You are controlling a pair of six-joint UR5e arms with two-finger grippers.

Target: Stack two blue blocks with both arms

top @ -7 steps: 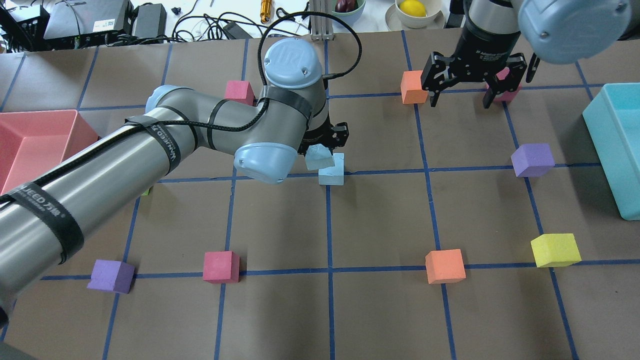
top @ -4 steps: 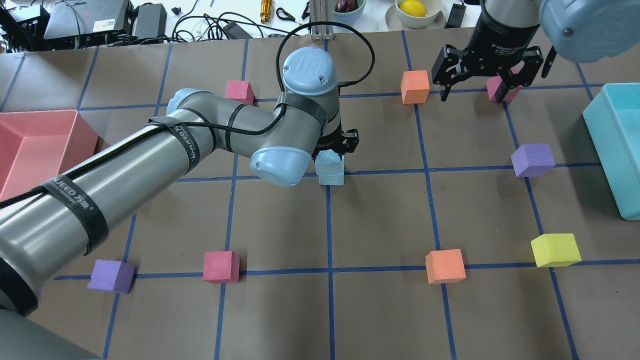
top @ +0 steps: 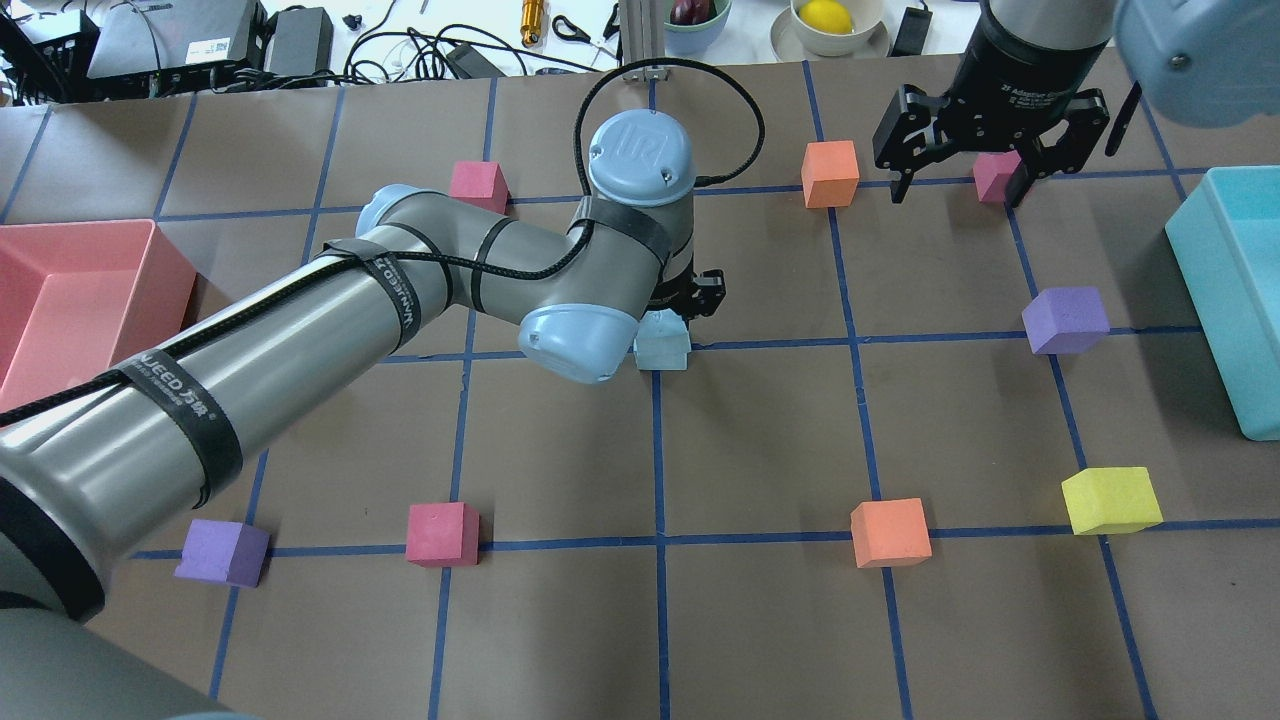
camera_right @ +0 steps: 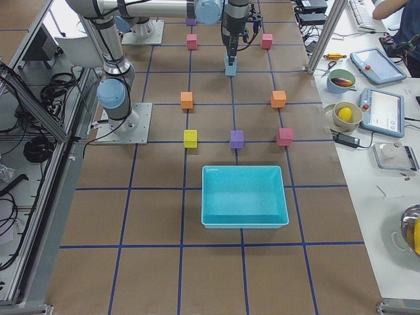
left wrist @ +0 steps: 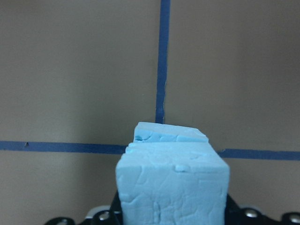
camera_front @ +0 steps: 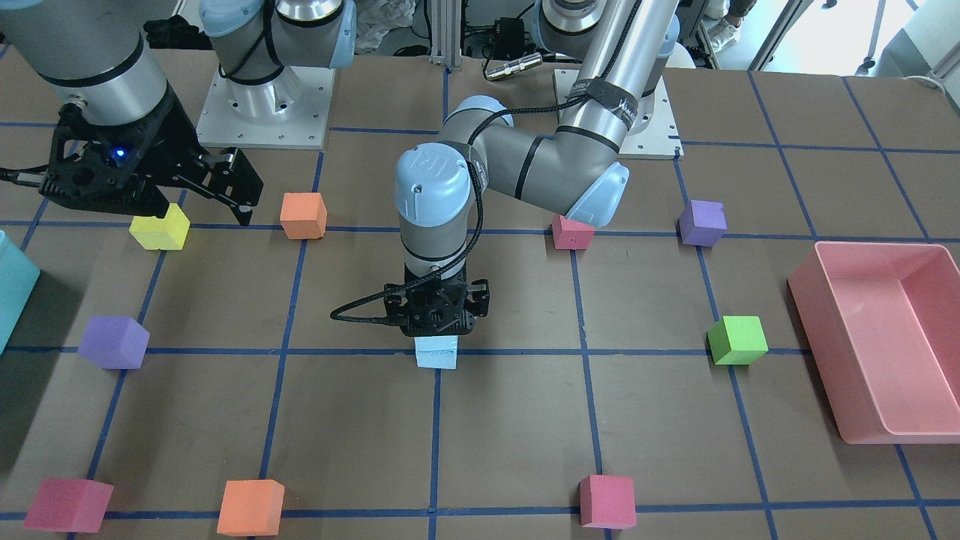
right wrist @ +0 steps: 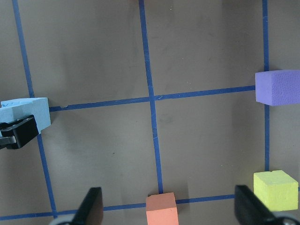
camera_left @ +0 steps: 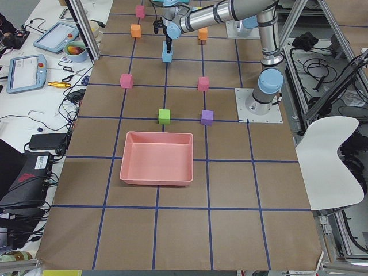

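Left gripper: it points straight down near the middle of the surface, and its fingers are opening, letting go of the upper blue block.
Upper blue block: it is released, between the left gripper's opening fingers, directly over the lower blue block. In the left wrist view it covers most of the lower one and only the far edge of that one shows. Whether the two faces touch, I cannot tell.
Lower blue block: it lies on the surface at a crossing of the blue tape lines, under the left gripper.
Right gripper: the fingers are spread wide and hold nothing. It hangs high above the robot's right half of the surface, well apart from the blue blocks.
Right wrist view: it looks down on an orange cube, a yellow cube and a purple cube, all apart from each other.
Bins: a pink bin stands at the robot's left end and a teal bin at the right end.
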